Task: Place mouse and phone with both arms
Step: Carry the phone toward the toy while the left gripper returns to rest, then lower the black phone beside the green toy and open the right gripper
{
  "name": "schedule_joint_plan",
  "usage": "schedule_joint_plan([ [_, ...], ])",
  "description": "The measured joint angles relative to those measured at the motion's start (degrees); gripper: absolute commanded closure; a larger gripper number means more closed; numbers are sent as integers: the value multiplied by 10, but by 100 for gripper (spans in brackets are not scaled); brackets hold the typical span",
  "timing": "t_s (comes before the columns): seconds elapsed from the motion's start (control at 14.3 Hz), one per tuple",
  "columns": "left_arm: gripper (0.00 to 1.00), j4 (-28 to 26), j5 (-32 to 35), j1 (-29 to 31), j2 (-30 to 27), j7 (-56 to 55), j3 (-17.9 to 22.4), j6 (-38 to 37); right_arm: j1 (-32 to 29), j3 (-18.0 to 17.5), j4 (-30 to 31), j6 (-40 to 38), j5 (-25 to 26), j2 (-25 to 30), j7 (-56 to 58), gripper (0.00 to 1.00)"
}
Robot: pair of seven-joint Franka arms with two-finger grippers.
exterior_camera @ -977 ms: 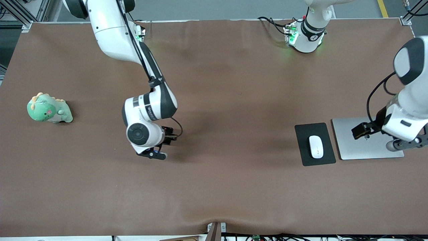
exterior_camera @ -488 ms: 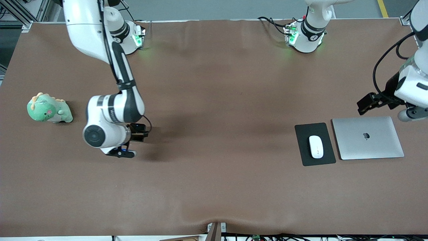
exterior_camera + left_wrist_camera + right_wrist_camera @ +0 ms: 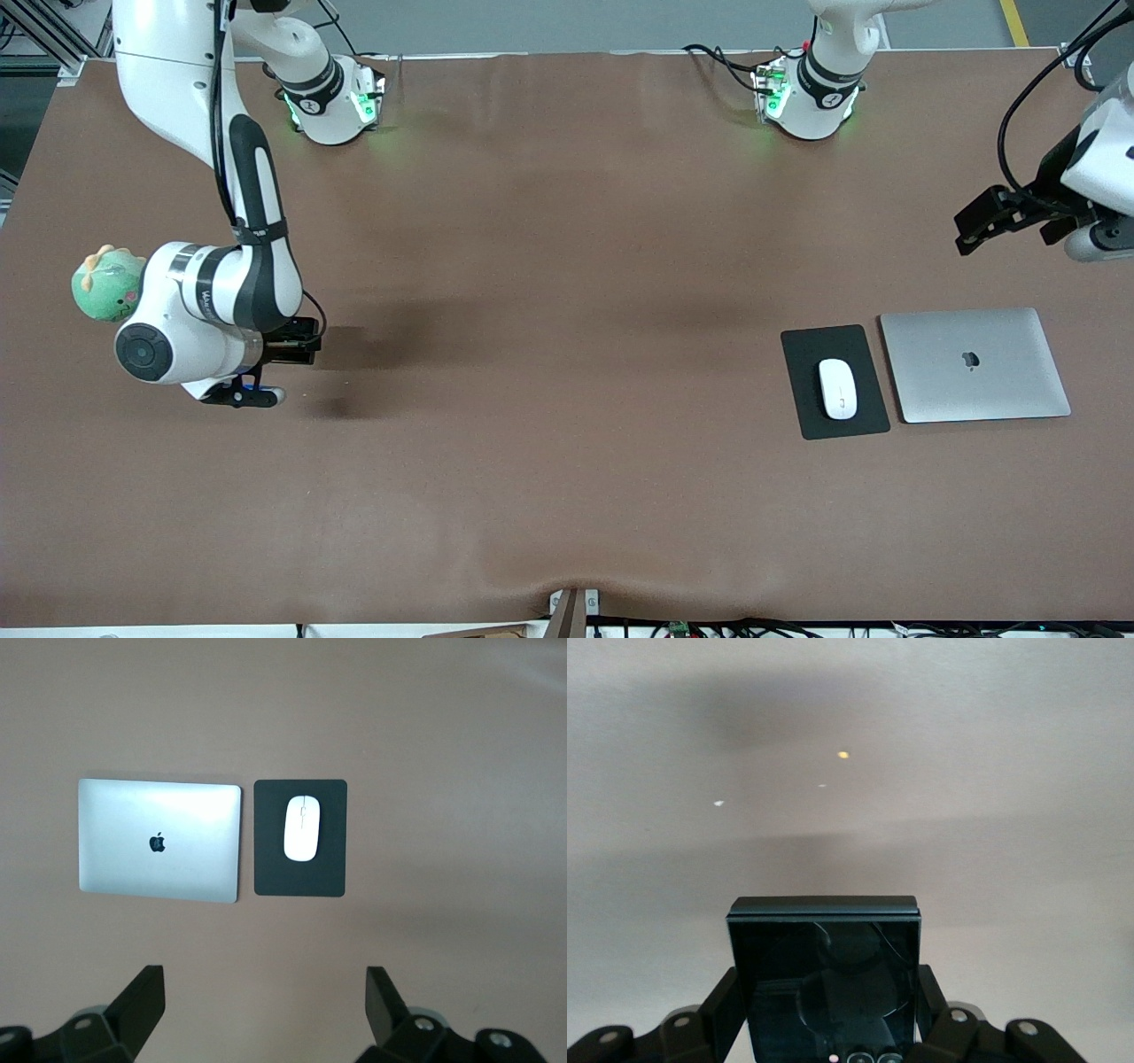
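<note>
Over the brown tabletop (image 3: 567,354), toward the right arm's end: right gripper (image 3: 828,1028), fingers closed against both sides of the black phone (image 3: 824,979), phone held up in the air, its glossy face mirroring the gripper. Just beside the right arm's wrist, partly hidden by it: green plush dinosaur (image 3: 99,283). Toward the left arm's end: white mouse (image 3: 837,388) lying on a dark mat (image 3: 834,381), roughly centred on it, touched by neither gripper. Just beside the mat, on the side toward the left arm's end: closed silver laptop (image 3: 974,365), logo up. Left gripper (image 3: 261,1010) raised over bare tabletop, farther from the front camera than the laptop, fingers spread wide and holding nothing, mouse and laptop both visible between them from above.
</note>
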State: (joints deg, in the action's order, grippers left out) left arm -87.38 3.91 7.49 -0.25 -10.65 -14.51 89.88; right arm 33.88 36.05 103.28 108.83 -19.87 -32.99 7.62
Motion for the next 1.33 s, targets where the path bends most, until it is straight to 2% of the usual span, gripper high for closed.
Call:
schedule_joint_plan([
  [0.14,0,0,-9,-4,-7,11,7,-7,0,16,15,10,0,0,25,100],
  [0.28,0,0,-16,-33,-10,23,38,-25,0,33,42,36,0,1,55,100],
  [0.49,0,-1,-16,-69,-11,38,75,-40,0,40,111,124,0,7,88,100],
  [0.84,0,-4,-16,-74,-19,39,76,-54,1,40,215,229,0,25,120,100],
  [1.19,0,-5,-16,-75,-20,39,76,-56,1,40,264,263,0,44,121,100],
  [1.26,0,-6,-16,-75,-20,39,76,-56,1,40,269,264,0,45,121,97],
  [1.33,0,-6,-16,-75,-20,39,76,-56,1,39,271,265,0,45,121,75],
])
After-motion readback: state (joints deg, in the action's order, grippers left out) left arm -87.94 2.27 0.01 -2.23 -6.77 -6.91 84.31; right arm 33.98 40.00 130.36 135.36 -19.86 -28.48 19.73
